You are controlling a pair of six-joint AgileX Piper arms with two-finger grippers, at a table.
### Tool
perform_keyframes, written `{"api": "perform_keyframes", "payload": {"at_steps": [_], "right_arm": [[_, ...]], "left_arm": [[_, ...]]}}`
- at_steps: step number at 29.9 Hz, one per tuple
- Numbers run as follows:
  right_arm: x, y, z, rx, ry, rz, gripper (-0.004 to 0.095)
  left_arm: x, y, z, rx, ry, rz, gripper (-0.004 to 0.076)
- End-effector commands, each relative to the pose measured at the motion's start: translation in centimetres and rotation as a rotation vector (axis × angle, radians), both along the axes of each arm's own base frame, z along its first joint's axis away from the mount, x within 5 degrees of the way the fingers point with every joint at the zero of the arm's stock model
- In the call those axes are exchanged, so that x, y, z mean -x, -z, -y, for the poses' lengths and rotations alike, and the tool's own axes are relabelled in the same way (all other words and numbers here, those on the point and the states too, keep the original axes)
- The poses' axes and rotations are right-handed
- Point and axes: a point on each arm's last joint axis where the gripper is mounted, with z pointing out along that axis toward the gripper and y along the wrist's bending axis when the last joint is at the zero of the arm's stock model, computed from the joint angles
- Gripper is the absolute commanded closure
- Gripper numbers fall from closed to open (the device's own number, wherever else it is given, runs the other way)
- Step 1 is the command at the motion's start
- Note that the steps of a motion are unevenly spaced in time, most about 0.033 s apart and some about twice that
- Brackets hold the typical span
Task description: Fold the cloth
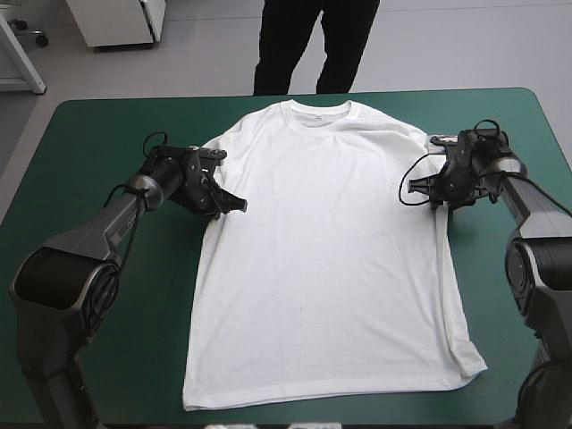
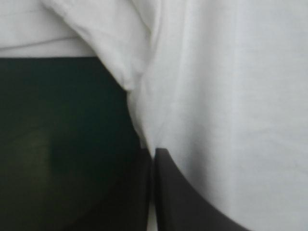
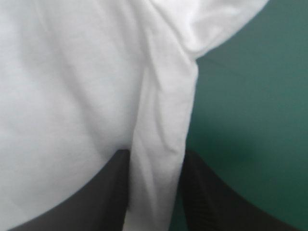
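White T-shirt (image 1: 326, 259) flat on the teal-green worktop (image 1: 107, 116) — my arms reach in low, left tool (image 1: 238, 207) pinching a side edge below a sleeve, right tool closing on the other.

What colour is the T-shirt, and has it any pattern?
Plain white T-shirt, no pattern; clearest in the high view.

T-shirt (image 1: 326, 259) fills centre, teal-green cover (image 1: 80, 134) margins open

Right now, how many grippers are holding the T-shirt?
1. The left gripper pinches the T-shirt at its side edge under the sleeve nearer the table's left edge. The right gripper is closing on a fold at the opposite side, under the other sleeve.
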Motion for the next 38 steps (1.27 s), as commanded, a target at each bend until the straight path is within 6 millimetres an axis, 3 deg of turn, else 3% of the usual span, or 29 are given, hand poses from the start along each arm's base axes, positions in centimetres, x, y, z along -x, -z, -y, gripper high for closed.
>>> {"api": "perform_keyframes", "payload": {"at_steps": [1,5,10,14,20,26,38], "right_arm": [[-0.3,-0.4,0.5,0.019,-0.001,0.027,0.0724],[-0.3,-0.4,0.5,0.021,-0.002,0.029,0.0917],[-0.4,-1.6,0.5,0.019,0.000,0.050,0.0925],[-0.2,-3.7,0.5,0.018,0.001,0.091,0.0925],[1.1,-8.0,0.4,0.013,-0.019,0.173,0.0925],[3.9,-13.5,0.2,0.000,-0.071,0.290,0.0925],[11.7,-23.9,0.1,-0.043,-0.080,0.566,0.0925]], "left_arm": [[0.2,-1.9,-0.1,0.007,0.003,0.036,0.0733],[0.1,-2.0,-0.1,0.006,0.003,0.050,0.0733],[0.3,-3.1,-0.5,-0.030,0.018,0.090,0.0733],[0.8,-5.4,-1.0,-0.060,0.033,0.174,0.0733],[2.3,-9.5,-1.6,-0.058,0.029,0.290,0.0733],[4.7,-14.2,-2.4,-0.031,0.024,0.421,0.0733],[13.2,-25.0,-5.0,0.039,0.005,0.805,0.0733]]}}
